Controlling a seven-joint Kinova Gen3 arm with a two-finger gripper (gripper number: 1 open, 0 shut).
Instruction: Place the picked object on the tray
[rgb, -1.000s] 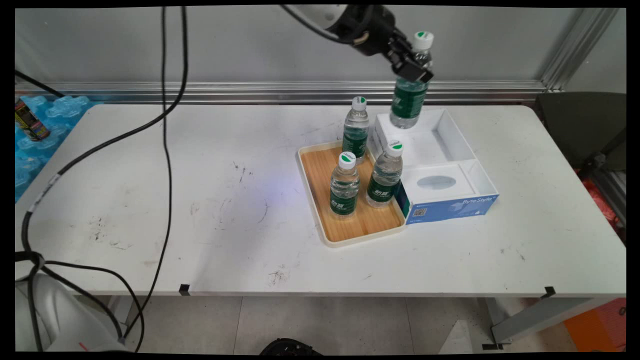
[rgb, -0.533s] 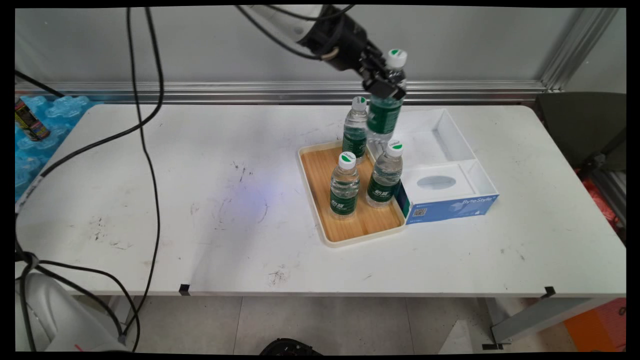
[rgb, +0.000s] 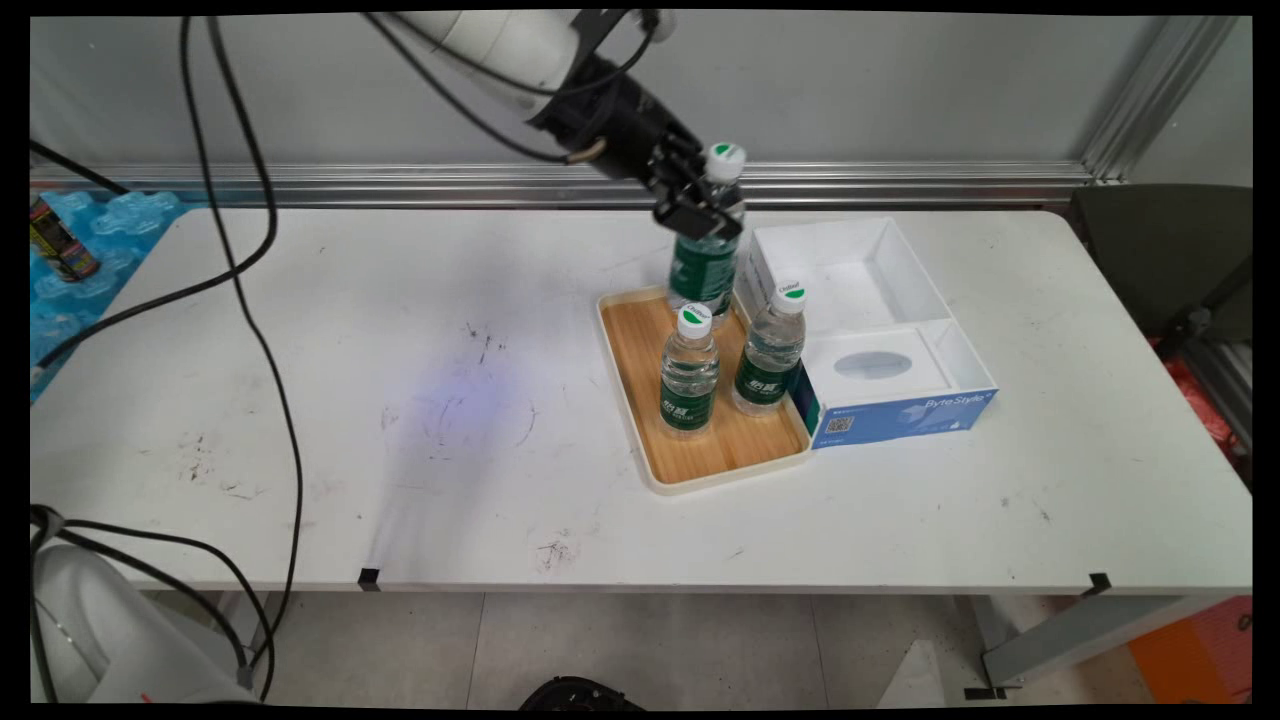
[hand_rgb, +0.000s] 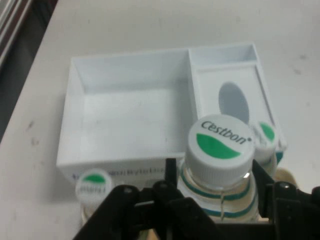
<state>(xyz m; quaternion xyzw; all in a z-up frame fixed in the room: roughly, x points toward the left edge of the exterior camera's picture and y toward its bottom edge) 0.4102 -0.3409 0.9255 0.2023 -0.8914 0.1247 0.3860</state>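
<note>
My gripper (rgb: 703, 212) is shut on the neck of a clear water bottle (rgb: 704, 268) with a green label and a white-and-green cap (hand_rgb: 219, 147). The bottle hangs upright over the far end of the wooden tray (rgb: 638, 395), beside the white box (rgb: 915, 265). On the tray stand a front left bottle (rgb: 688, 376) and a front right bottle (rgb: 770, 352). In the main view the held bottle covers a third one at the tray's back. The hand view shows two other caps, one at the lower left (hand_rgb: 93, 183) and one at the right (hand_rgb: 265, 134).
The white box has an open compartment and a blue-fronted tissue section (rgb: 905, 415), and it touches the tray's right side. Black cables (rgb: 255, 330) hang over the table's left half. A blue pack with a can (rgb: 60, 240) lies off the left end. A dark chair (rgb: 1165, 255) stands at the right.
My gripper has carried the bottle left and down, from high above the white box to the tray's far end.
</note>
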